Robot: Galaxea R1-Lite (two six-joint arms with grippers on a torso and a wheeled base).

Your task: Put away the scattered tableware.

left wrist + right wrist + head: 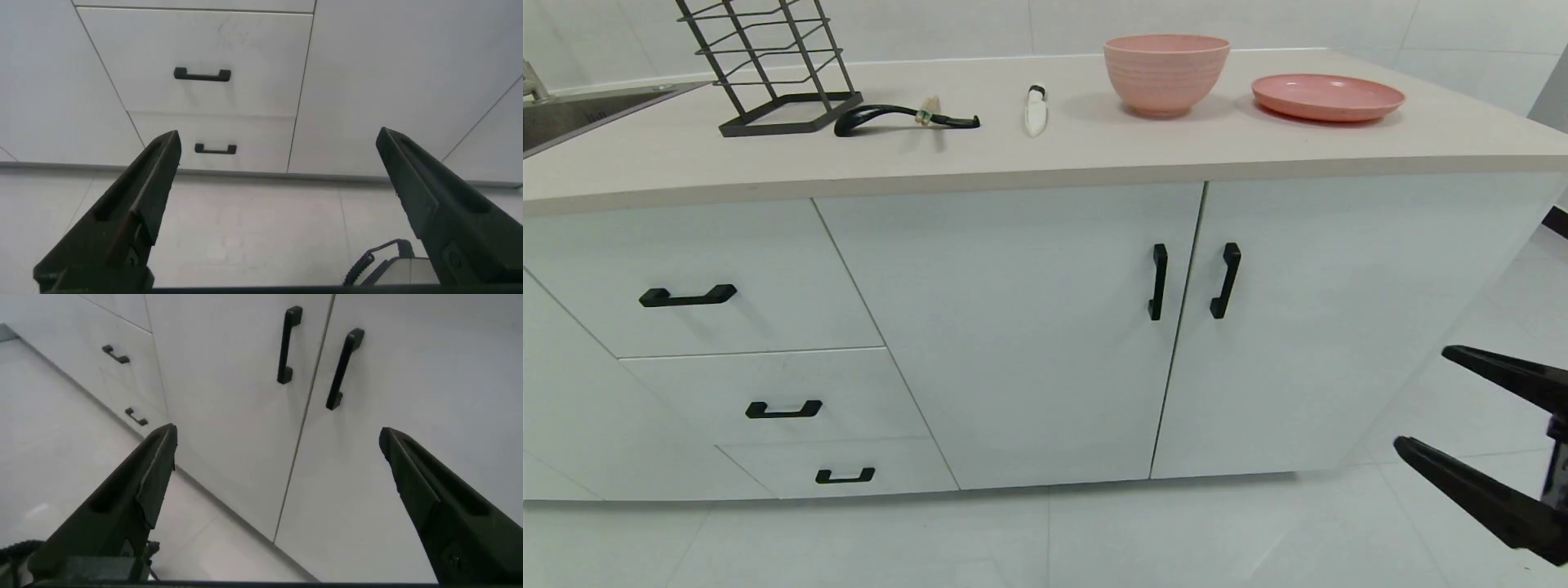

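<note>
The right gripper point(1421, 398) and left gripper point(278, 135) hang low before the cabinet point(1013, 327), both spread wide and empty. Rising, a finger could catch the door handles point(1158, 282) or the counter point(686, 155) edge. Farther back, the white knife point(1035, 110) and black spoon point(898, 116) lie flat and may slip from a pinch. A careless reach could shove the bowl point(1166, 72) or the plate point(1327, 95) off.

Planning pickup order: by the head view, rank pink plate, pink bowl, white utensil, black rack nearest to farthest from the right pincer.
From the right pincer:
1. Pink plate, far right.
2. Pink bowl, left of plate.
3. White utensil, middle.
4. Black rack, far left.
</note>
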